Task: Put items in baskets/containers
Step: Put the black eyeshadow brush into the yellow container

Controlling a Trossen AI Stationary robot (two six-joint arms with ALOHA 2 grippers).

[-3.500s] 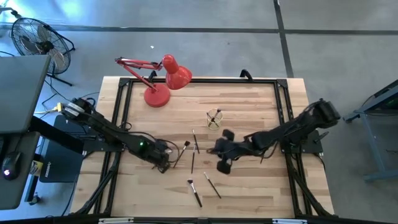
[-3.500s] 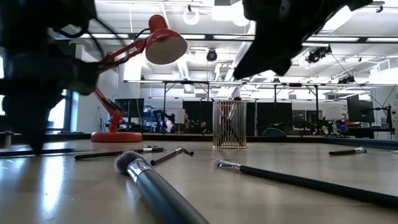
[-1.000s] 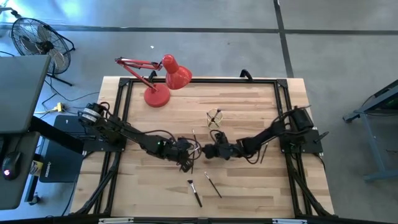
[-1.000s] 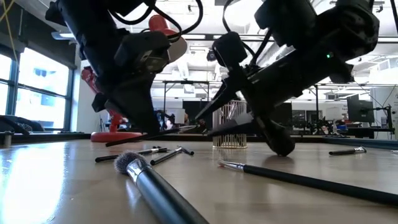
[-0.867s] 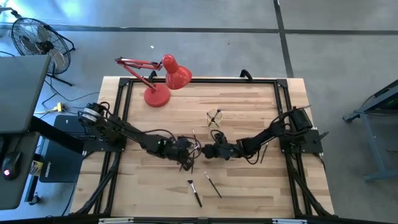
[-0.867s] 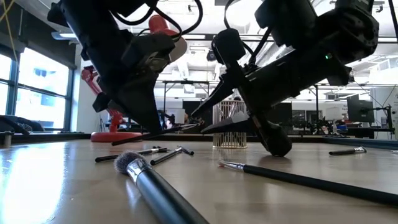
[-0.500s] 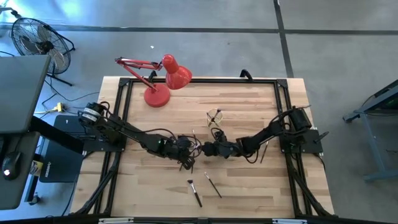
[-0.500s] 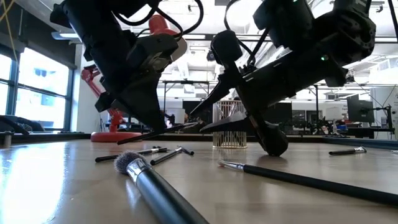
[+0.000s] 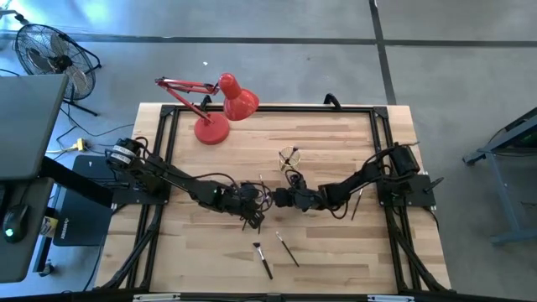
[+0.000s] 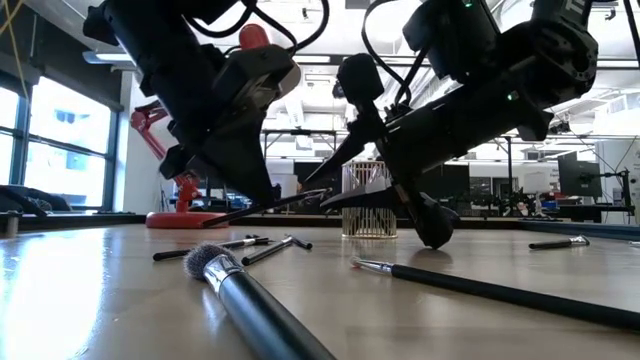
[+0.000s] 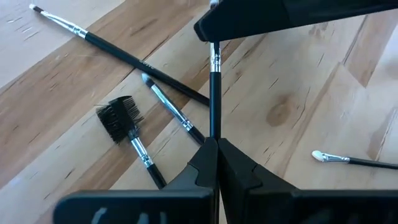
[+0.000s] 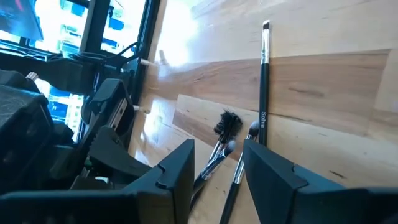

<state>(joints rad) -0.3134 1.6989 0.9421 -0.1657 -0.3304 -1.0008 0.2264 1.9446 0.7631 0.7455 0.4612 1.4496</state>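
Pale wood makes the table (image 9: 336, 252). Nearest in the low view lies a thick brush (image 10: 250, 300) with a grey tuft, and at its 3 o'clock a long thin brush (image 10: 480, 285). Farther in, the left gripper (image 9: 254, 202) has its fingers pressed together on a thin dark brush (image 11: 214, 93), pinching it by the handle above the table. The right gripper (image 9: 277, 200) faces it from 3 o'clock, its fingers (image 12: 270, 177) spread apart around the brush's far end. Three more brushes (image 11: 149, 106) lie on the wood under them. Beyond, at 1 o'clock from the grippers, stands the small gold wire basket, and far at 11 o'clock the red lamp (image 9: 220, 107)
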